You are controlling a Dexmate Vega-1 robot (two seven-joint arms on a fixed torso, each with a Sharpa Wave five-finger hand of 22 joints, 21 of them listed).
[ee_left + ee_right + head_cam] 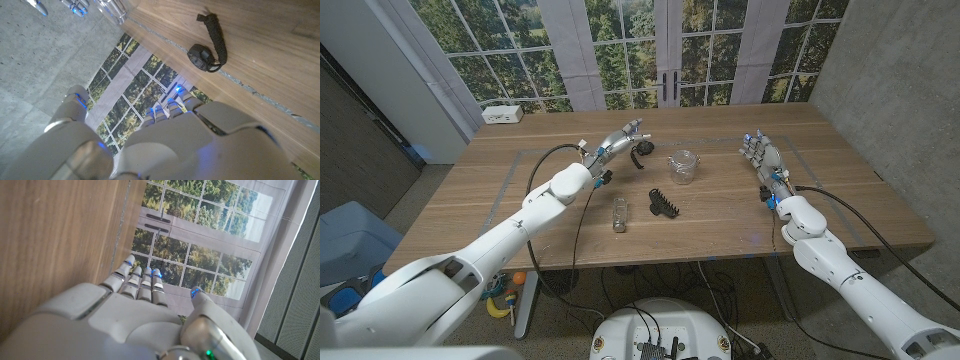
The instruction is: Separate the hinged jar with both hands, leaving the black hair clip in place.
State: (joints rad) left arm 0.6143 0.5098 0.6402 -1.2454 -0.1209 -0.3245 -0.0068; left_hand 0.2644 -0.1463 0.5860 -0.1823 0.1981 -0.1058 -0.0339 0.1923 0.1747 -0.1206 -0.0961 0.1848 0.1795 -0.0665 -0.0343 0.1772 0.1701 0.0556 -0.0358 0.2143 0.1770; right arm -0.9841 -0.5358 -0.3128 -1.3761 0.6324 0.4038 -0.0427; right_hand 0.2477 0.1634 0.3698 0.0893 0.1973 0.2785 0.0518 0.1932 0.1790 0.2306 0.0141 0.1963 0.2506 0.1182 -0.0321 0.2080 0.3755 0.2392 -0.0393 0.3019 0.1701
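Hinged jar [684, 166] between left hand [618, 141] and right hand [760, 152], nearer the left. Both empty, fingers extended. Likely clear glass: rigid, slippery, fragile, light. Best gripped body and lid separately. Black hair clip [663, 203] just nearside of it.

Clear glass jar [684, 166], matt black plastic hair clip [664, 205], smooth wooden table [720, 215], glossy hands

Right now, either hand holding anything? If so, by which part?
No. The left hand hangs open beside the black strap, not touching it. The right hand is open too. The jar stands untouched.
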